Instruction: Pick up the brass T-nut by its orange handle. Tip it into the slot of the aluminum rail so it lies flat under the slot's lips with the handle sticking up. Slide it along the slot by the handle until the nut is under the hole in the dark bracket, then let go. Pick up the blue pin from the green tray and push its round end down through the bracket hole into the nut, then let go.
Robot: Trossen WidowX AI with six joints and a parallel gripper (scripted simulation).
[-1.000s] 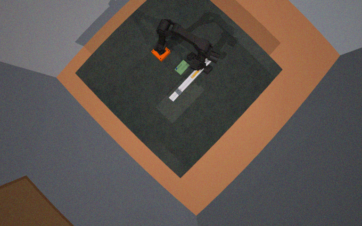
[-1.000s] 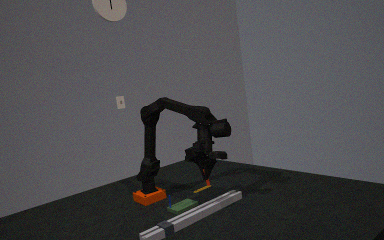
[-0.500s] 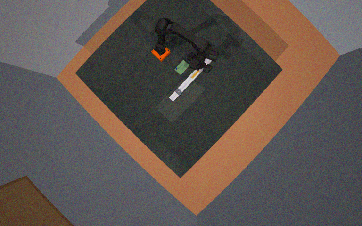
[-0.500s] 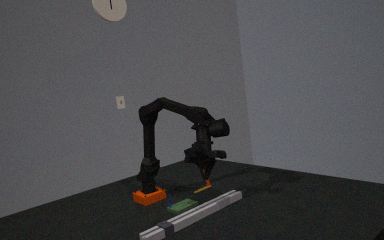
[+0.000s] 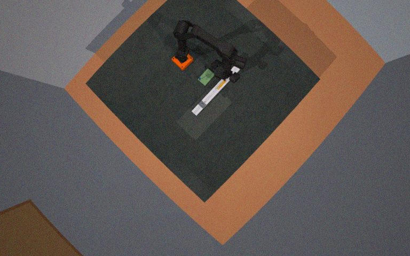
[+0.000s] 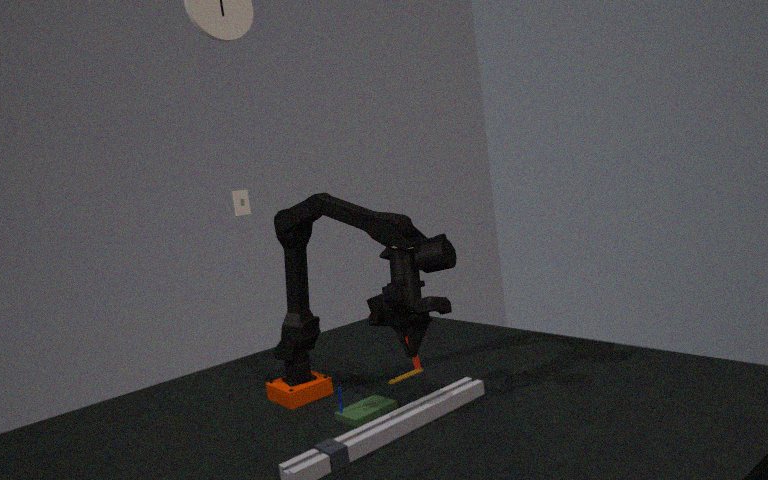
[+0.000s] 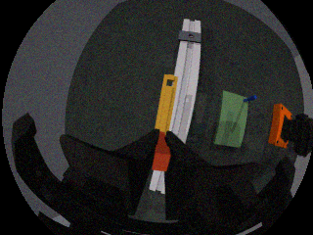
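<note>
My gripper (image 6: 414, 355) (image 7: 162, 133) is shut on the orange handle (image 6: 417, 362) (image 7: 161, 156) of the T-nut. The brass T-nut (image 5: 221, 84) (image 6: 405, 376) (image 7: 166, 104) hangs below the fingertips, long and flat, with a square hole near its far end. It is held above the aluminum rail (image 5: 213, 92) (image 6: 412, 418) (image 7: 194, 73), overlapping the rail's edge in the wrist view. The dark bracket (image 5: 202, 104) (image 6: 333, 453) (image 7: 190, 36) sits across the rail near its far end. The blue pin (image 6: 340, 399) (image 7: 250, 98) stands up from one end of the green tray (image 5: 204, 79) (image 6: 367, 409) (image 7: 232, 119).
The orange base (image 5: 182, 64) (image 6: 299, 390) (image 7: 279, 125) of the arm stands beyond the tray. The tray lies beside the rail, on the base's side. A faint lighter rectangle (image 5: 197, 125) shows on the dark table top along the rail's other side.
</note>
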